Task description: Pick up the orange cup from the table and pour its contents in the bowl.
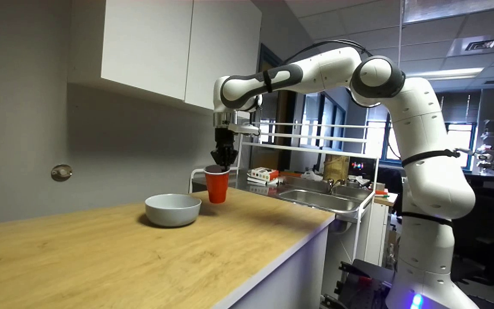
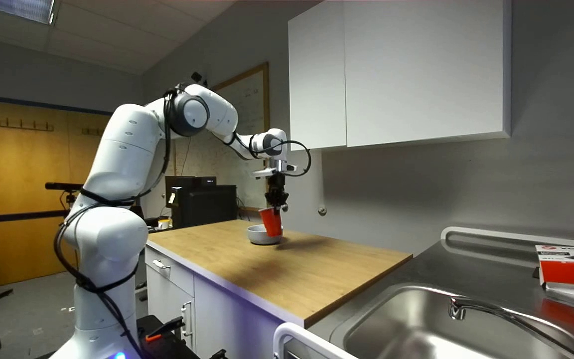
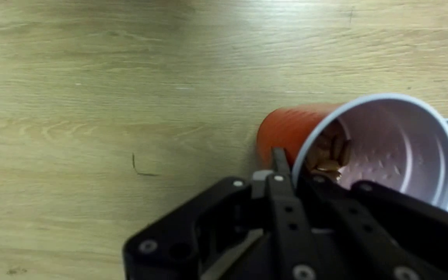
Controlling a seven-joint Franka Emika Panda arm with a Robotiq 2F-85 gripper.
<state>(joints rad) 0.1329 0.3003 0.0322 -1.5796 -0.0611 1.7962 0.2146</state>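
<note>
Two fingers (image 3: 286,210) pinching tilted orange cup (image 1: 217,187) | brown contents (image 3: 327,153) inside | bowl (image 1: 172,212) near

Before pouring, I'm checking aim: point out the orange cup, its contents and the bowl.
Orange cup (image 1: 217,188), in an exterior view: outer wall.
Contents (image 3: 328,157), wrist view: brown heap's middle.
Bowl (image 1: 172,216), in an exterior view: outer wall.
</note>
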